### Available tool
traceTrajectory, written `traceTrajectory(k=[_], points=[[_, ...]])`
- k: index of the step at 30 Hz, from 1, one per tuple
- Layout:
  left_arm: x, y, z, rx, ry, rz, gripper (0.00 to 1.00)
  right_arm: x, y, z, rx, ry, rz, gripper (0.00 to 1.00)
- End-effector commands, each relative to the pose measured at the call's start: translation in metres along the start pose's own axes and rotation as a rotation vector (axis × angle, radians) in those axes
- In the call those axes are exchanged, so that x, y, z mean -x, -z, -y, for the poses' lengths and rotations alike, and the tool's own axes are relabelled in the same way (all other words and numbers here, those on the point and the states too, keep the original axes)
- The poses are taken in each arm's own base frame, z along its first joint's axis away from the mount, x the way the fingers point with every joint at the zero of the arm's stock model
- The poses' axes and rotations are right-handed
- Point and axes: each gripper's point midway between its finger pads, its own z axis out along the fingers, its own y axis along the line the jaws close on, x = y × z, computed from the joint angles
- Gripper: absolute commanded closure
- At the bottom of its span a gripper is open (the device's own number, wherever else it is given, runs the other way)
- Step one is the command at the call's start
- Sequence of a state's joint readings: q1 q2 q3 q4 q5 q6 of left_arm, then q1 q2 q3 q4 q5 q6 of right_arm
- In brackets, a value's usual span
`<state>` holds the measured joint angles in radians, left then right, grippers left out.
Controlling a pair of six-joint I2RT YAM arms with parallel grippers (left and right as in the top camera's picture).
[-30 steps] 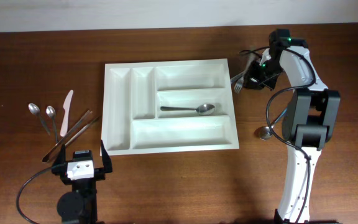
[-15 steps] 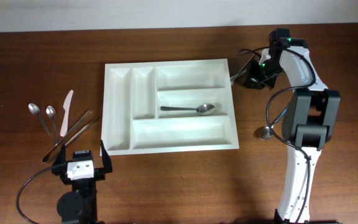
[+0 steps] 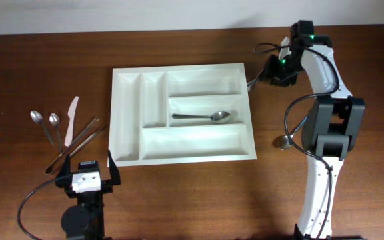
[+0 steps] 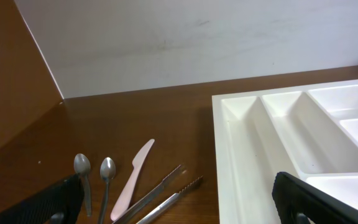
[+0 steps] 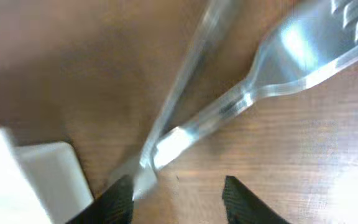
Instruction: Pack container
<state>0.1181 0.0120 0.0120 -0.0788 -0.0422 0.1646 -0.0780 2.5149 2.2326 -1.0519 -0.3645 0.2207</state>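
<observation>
the container (image 3: 192,141), a white five-compartment tray, lies flat in the middle of the table (image 3: 45,67), with one spoon (image 3: 202,117) in its middle slot. it looks like light, stiff, slick plastic, best held by a rim. the left fingers (image 4: 42,202) are spread wide and empty; the right fingers (image 5: 110,205) are parted over a clear fork (image 5: 278,81), gripping nothing.

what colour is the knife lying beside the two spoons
Pale pink. The knife shows best in the left wrist view.
</observation>
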Motion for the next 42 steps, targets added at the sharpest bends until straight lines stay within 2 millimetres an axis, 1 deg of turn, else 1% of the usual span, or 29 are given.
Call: traceTrajectory(k=[1,7,15,18,21,24,27,34,42], points=[[-0.001,0.000,0.000,0.004,-0.012,0.000,0.01,0.015,0.001,-0.012,-0.018,0.100,0.056,0.48],[-0.001,0.000,0.000,0.004,-0.012,0.001,0.01,0.031,-0.001,-0.005,-0.135,0.132,0.131,0.47],[-0.001,0.000,0.000,0.004,-0.012,0.000,0.01,0.057,0.003,-0.007,-0.200,0.158,0.253,0.47],[-0.001,0.000,0.000,0.004,-0.012,0.000,0.01,0.064,0.005,-0.005,-0.224,0.163,0.284,0.47],[-0.001,0.000,0.000,0.004,-0.012,0.000,0.01,0.065,0.000,-0.002,-0.234,0.161,0.285,0.47],[-0.001,0.000,0.000,0.004,-0.012,0.000,0.01,0.061,-0.012,0.004,-0.242,0.150,0.262,0.47],[-0.001,0.000,0.000,0.004,-0.012,0.000,0.01,0.056,-0.023,0.005,-0.231,0.136,0.240,0.47],[-0.001,0.000,0.000,0.004,-0.012,0.000,0.01,0.059,-0.027,-0.005,-0.219,0.157,0.259,0.48],[0.000,0.000,0.000,0.004,-0.012,0.001,0.01,0.057,-0.032,-0.006,-0.219,0.160,0.253,0.48]])
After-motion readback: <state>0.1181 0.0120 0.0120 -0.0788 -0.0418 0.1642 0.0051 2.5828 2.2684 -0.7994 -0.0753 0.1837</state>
